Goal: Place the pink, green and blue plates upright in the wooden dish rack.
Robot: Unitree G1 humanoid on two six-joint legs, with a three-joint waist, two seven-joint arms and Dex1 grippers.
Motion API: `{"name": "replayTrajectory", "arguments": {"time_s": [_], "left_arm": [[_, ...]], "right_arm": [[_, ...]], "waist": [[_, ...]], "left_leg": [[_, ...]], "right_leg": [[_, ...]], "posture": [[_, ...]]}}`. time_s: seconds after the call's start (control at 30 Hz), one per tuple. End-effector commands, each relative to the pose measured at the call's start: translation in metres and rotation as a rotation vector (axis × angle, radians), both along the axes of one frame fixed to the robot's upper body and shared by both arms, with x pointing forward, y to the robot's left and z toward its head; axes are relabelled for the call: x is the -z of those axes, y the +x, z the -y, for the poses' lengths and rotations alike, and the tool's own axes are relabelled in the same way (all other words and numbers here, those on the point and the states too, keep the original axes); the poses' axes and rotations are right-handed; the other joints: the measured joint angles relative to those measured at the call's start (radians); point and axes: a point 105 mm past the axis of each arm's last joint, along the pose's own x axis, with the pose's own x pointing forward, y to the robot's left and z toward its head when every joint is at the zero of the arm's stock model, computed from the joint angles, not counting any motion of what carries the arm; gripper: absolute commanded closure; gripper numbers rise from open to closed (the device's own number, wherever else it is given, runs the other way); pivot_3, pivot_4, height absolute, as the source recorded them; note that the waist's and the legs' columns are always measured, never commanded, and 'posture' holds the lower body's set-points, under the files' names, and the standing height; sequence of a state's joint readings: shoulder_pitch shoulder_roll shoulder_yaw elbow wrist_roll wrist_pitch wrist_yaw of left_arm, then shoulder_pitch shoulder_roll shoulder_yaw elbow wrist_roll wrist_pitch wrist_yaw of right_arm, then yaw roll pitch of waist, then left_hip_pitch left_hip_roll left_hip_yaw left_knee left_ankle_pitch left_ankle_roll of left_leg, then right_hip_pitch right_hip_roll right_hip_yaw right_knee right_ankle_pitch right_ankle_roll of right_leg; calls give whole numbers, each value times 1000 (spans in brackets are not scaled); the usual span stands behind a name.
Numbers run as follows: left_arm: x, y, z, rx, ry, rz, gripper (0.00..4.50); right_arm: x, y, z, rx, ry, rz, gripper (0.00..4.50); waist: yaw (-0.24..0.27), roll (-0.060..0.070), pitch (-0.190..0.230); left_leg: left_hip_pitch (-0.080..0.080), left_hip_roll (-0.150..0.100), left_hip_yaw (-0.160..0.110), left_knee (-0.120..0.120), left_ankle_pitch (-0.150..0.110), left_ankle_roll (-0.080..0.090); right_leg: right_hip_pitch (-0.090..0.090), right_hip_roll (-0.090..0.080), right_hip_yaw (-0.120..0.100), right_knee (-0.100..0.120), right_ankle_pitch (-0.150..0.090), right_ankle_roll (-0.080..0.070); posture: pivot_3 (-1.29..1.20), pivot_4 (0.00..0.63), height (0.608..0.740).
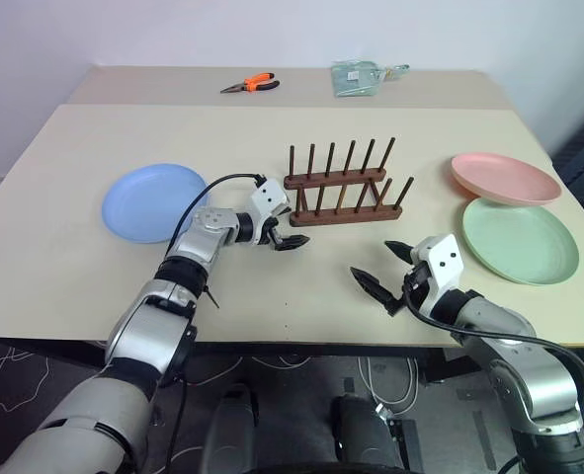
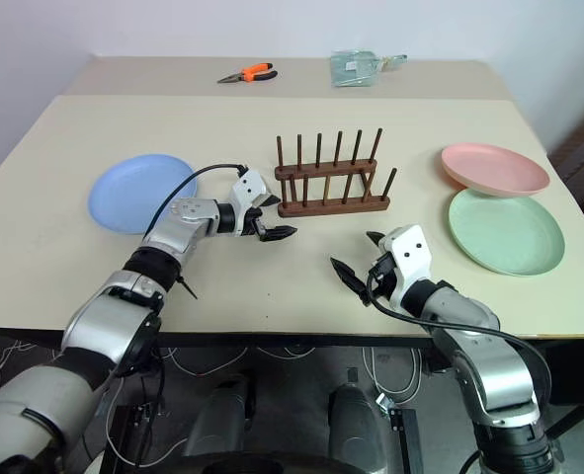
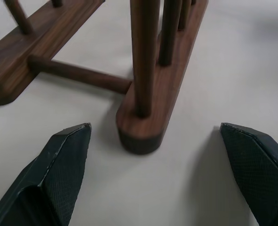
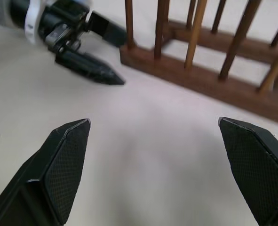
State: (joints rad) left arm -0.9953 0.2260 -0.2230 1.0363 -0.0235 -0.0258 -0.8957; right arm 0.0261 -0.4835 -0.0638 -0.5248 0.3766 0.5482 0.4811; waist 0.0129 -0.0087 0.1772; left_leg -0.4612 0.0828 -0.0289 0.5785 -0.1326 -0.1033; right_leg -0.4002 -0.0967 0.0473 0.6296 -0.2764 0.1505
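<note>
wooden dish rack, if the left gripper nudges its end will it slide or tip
The wooden dish rack probably slides: its two base rails lie flat on the smooth table. It looks light and holds no plates. A push high on a peg might rock it.

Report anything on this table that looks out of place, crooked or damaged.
Nothing looks damaged or spilled. The wooden dish rack stands level with no plates in it. The pink plate overlaps the green plate at its rim; the blue plate lies flat. Orange-handled pliers and a clear packet at the far edge are unrelated to the dishes.
</note>
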Motion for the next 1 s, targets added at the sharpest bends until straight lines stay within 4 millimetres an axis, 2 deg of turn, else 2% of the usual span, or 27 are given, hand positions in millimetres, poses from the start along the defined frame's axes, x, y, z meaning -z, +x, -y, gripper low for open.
{"name": "replayTrajectory", "arguments": {"time_s": [0.03,0.07,0.23,0.27,0.3,0.47,0.57,0.67,0.73,0.83,0.87,0.9,1.0], "left_arm": [[11,0,2,-13,23,-3,515],[12,-1,2,-12,14,-3,819],[11,-6,5,16,-37,4,3391],[11,-7,5,21,-44,6,3667],[11,-7,5,26,-48,8,3747],[9,-20,2,121,-36,22,3744],[3,-45,-4,284,-13,17,3744],[9,-69,-19,416,121,24,3744],[10,-72,-26,431,167,27,3744],[11,-67,-33,381,185,10,3744],[11,-65,-34,365,187,8,2728],[12,-64,-36,346,188,4,2390],[17,-57,-48,264,233,5,981]], "right_arm": [[-17,-5,-2,22,14,73,0],[-16,-6,-2,23,13,72,0],[-11,-9,-3,17,2,55,0],[-10,-10,-3,11,-5,51,0],[-10,-10,-3,6,-9,47,0],[-5,-13,2,-32,-43,2,0],[0,-21,10,-76,-63,-57,0],[5,-27,19,-92,-85,-101,0],[7,-28,26,-83,-99,-111,0],[8,-29,32,-61,-109,-112,0],[8,-29,34,-55,-111,-111,0],[7,-29,35,-45,-114,-109,0],[9,-30,36,-36,-127,-113,0]], "waist": [[0,-1,0],[0,-1,0],[-1,-1,-1],[-2,-1,-1],[-2,-1,-1],[-2,-1,-1],[-4,-1,-1],[-4,-1,-1],[-3,-1,-1],[0,-1,-1],[-1,-1,-1],[-1,-1,-1],[-3,-1,-1]], "left_leg": [[0,0,0,0,0,0],[1,0,0,1,0,0],[1,0,0,1,0,0],[1,0,0,1,0,0],[1,0,-1,1,0,0],[1,0,0,1,0,0],[1,0,0,0,0,0],[2,0,0,-1,0,0],[2,0,0,-1,0,0],[2,0,0,2,0,0],[2,0,0,2,0,0],[2,0,-1,2,0,0],[2,0,-1,1,0,0]], "right_leg": [[1,0,0,0,0,0],[1,0,0,0,0,0],[2,0,0,0,0,-1],[2,0,0,0,0,-1],[2,0,0,0,0,-1],[2,0,0,0,0,-1],[2,0,0,0,0,-1],[2,0,0,0,0,-1],[2,0,0,0,0,-1],[3,0,0,0,0,-1],[3,0,0,0,0,-1],[3,0,0,0,0,-1],[3,0,0,0,0,-1]], "posture": [[0,150,740],[0,150,740],[0,150,740],[0,150,740],[0,150,740],[0,150,740],[0,150,740],[0,150,740],[0,150,740],[0,150,740],[0,150,740],[0,150,740],[0,150,740]]}}
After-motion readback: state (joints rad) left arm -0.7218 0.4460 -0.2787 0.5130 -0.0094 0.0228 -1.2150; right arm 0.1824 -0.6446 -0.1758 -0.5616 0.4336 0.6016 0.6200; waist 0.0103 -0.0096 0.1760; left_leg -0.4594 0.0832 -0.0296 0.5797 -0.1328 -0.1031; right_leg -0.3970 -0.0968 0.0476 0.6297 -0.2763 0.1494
